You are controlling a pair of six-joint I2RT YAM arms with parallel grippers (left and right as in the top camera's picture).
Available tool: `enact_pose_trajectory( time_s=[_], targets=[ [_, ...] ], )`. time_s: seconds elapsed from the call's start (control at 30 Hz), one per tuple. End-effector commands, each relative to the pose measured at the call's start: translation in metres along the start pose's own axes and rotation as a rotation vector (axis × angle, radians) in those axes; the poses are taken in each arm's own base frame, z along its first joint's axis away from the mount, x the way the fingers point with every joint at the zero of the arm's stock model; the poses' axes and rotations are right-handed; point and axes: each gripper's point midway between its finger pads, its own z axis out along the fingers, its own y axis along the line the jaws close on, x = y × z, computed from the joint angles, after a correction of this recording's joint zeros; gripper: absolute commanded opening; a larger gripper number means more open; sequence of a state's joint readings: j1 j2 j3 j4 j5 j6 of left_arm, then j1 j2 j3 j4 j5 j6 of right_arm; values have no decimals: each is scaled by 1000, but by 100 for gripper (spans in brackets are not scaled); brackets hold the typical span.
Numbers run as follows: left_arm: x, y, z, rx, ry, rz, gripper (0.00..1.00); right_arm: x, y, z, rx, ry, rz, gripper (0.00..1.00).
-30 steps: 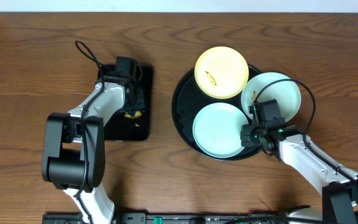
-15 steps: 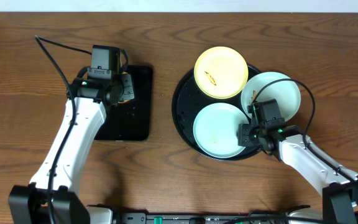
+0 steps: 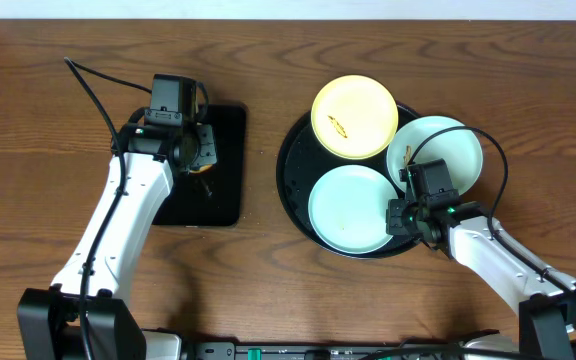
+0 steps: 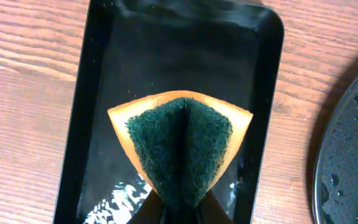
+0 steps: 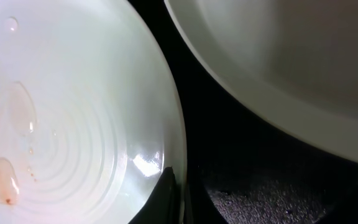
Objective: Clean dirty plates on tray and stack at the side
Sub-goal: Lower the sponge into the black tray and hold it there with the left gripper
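Note:
Three plates lie on the round black tray (image 3: 294,170): a pale yellow plate (image 3: 355,116) with a brown smear at the back, a mint-white plate (image 3: 438,150) at the right, and a mint-white plate (image 3: 350,208) at the front. My right gripper (image 3: 396,214) is shut on the front plate's right rim (image 5: 166,124); faint wet streaks show on it. My left gripper (image 3: 200,152) is shut on a folded orange sponge with a green scouring face (image 4: 182,143), held above the rectangular black tray (image 4: 104,81).
The rectangular black tray (image 3: 218,200) lies left of the round tray, with wet patches on its floor (image 4: 120,199). Bare wooden table (image 3: 268,290) surrounds both trays. The round tray's edge shows at the right of the left wrist view (image 4: 347,162).
My left arm has swung up and back, lifting the sponge off the rectangular tray toward its far end. The right arm and the plates have hardly moved.

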State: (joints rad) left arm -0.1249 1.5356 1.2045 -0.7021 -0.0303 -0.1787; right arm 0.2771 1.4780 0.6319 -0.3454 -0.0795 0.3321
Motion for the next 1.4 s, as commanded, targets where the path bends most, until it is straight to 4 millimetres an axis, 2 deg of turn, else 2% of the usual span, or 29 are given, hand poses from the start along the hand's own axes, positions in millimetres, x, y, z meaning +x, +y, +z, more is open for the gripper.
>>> enact_pose_trajectory(
  time_s=[0.0,0.1,0.3,0.47,0.6,0.73,1.03,1.2,1.37],
  targets=[
    [8,-4,2,37,31,13,8,4,4,1,-24,16,-7,1],
    [10,-7,4,54,43,14,7,4,4,1,-27,13,-8,1],
    [2,-9,7,59,10,39,7,4,4,1,-27,14,-8,1],
    [-7,11,7,-59,-33,39,7,4,4,1,-27,14,-8,1],
    [-7,-6,7,21,-29,44,7,4,5,1,-31,16,-7,1],
    [-5,-6,7,21,-24,46,8,4,15,0,-89,21,-9,1],
    [0,-6,8,25,-8,48,8,-11,20,-16,-103,-54,-42,1],
    [-8,-8,8,31,-40,72,7,-22,23,-17,-117,-100,-48,1],
    [-5,-9,9,36,-28,72,7,-35,27,-19,-131,-151,-54,1]
  ],
)
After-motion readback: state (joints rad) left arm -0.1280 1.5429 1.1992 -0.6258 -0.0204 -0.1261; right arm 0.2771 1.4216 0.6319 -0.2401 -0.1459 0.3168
